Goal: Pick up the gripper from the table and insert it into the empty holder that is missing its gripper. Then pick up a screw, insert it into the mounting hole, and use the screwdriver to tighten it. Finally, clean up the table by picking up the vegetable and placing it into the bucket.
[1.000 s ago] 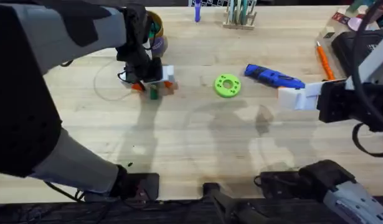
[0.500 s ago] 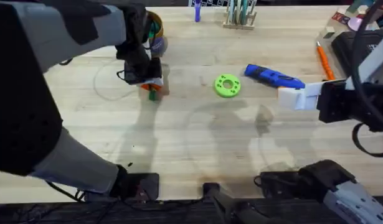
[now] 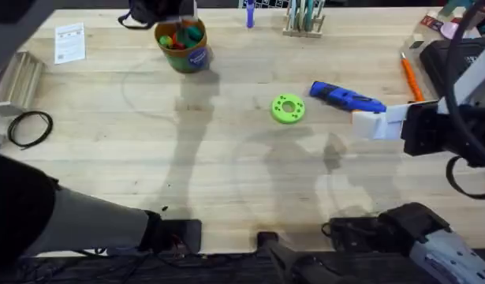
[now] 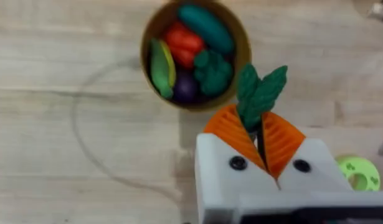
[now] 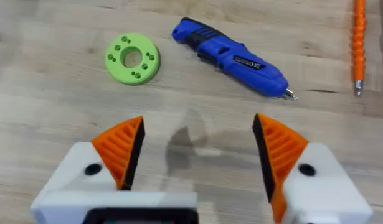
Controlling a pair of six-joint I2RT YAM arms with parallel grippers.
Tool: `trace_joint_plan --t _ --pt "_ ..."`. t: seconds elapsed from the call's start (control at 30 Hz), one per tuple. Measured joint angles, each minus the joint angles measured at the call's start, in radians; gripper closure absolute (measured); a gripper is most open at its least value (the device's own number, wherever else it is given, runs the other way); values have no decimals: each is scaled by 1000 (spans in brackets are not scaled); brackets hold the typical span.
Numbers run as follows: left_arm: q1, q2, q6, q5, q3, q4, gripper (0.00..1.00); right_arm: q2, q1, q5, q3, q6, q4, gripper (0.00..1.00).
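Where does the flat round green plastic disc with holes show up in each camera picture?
Overhead: green disc mid-table, beside the blue screwdriver.
Left wrist: disc beyond the left gripper, which is shut on the vegetable.
Right wrist: disc ahead of the open right gripper, beside the same screwdriver, the shared landmark.
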Motion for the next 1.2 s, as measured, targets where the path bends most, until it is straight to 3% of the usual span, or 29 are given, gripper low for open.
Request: trace_joint_plan --t 0.2,0.43,0.47,0.63,0.67,0.7,0.97,1.2 --pt "12 51 30 -47 0 119 991 0 0 0 0 0 0 10" --pt "30 197 45 -74 0 222 991 0 0 0 0 0 0 10" --pt "35 210 50 -74 -1 221 950 0 0 0 0 0 0 10" --pt "51 214 51 -79 -2 214 181 0 0 0 0 0 0 10" --pt "52 209 49 -79 -2 203 61 0 0 0 0 0 0 10" --pt "52 204 51 -79 -2 188 27 0 0 0 0 0 0 10" --pt "52 109 51 -58 -2 -17 15 0 0 0 0 0 0 10" --pt "24 -102 51 -47 -59 -135 15 0 0 0 0 0 0 10"
